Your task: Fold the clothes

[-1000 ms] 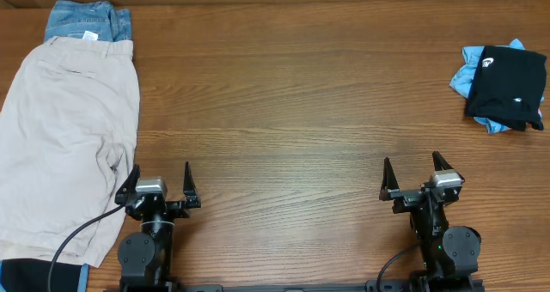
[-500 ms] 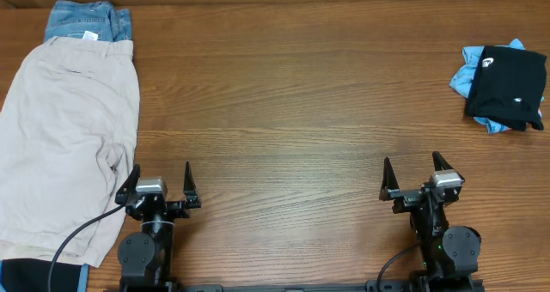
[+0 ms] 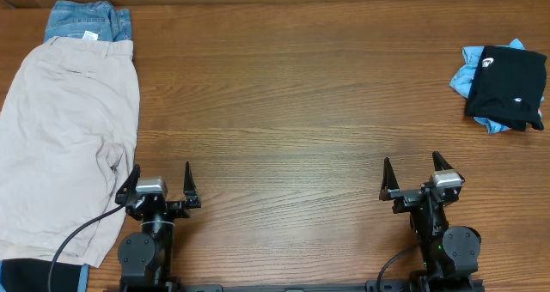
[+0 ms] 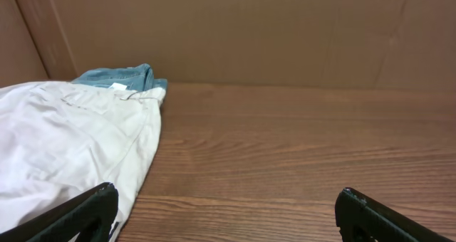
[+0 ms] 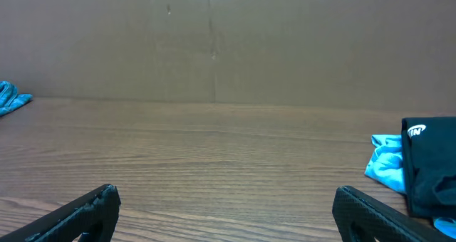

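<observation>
Beige shorts (image 3: 64, 146) lie spread flat at the left of the table, over blue denim (image 3: 86, 21) at the far left corner. They also show in the left wrist view, the shorts (image 4: 64, 142) and the denim (image 4: 121, 78). A folded black T-shirt with a small white logo (image 3: 509, 86) rests on a light-blue tee (image 3: 468, 77) at the far right; the right wrist view shows the black T-shirt (image 5: 431, 164) and the light-blue tee (image 5: 385, 164). My left gripper (image 3: 160, 185) and right gripper (image 3: 413, 176) are open and empty near the front edge.
A brown cardboard wall (image 4: 285, 35) stands along the table's far edge. A black cable (image 3: 77, 236) runs from the left arm over the shorts' lower edge. Dark fabric (image 3: 34, 276) shows at the front left corner.
</observation>
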